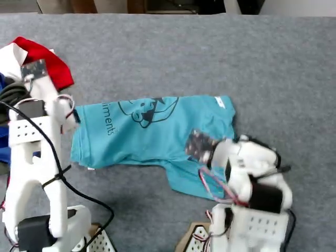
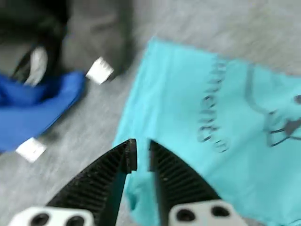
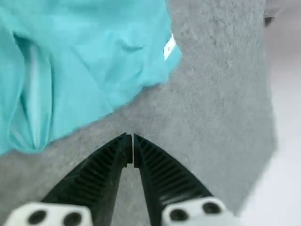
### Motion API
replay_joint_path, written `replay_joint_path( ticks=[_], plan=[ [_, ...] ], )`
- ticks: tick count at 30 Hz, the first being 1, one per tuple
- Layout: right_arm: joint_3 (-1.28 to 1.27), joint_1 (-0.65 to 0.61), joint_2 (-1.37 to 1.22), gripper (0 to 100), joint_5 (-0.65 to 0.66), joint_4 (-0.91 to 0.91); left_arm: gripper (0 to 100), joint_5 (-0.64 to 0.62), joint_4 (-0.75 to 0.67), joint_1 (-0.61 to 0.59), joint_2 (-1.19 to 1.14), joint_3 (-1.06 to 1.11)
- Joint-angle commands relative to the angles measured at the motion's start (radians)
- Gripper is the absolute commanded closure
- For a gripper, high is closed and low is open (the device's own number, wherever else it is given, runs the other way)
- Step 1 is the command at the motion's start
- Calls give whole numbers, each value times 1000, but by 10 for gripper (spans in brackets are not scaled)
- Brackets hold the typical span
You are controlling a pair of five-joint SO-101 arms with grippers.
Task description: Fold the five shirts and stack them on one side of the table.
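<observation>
— Which shirt is out on the desk?

— The teal shirt. It lies spread flat near the middle, lengthwise across the grey top, with the dark line drawing facing up. One sleeve pokes out toward the arms' side.

— And the others?

— Heaped at the far left corner by the left arm. There's a red shirt on top with some white cloth beside it, and a blue shirt on the desk just off the teal one's edge.

— What's the left gripper doing?

— It hangs right over the teal shirt's left edge. The fingers are barely parted (a thin slit, no more), and I see nothing caught between them.

— The right one?

— The right gripper has its tips pressed together with nothing in them. It's over bare desk, just off the shirt's corner, near the small white label. From above, the right arm covers part of the shirt's lower right.
</observation>
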State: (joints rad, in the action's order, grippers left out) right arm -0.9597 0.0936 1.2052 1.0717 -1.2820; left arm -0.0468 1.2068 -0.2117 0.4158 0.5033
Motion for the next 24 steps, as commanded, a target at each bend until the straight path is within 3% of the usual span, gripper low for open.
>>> replay_joint_path(
  ticks=[1,6,11,15,24],
  plan=[
    [163,-97,-242,979,-160,34,981,-17,-109,80,19,-11],
    [277,-251,-522,979,-348,35,981,-14,-233,104,19,109],
    [297,-358,-668,979,-450,40,981,-15,-264,87,19,178],
    [295,-417,-713,977,-494,55,981,-17,-258,48,19,198],
    [292,-420,-901,979,-526,187,980,-11,-193,-8,19,210]
  ],
)
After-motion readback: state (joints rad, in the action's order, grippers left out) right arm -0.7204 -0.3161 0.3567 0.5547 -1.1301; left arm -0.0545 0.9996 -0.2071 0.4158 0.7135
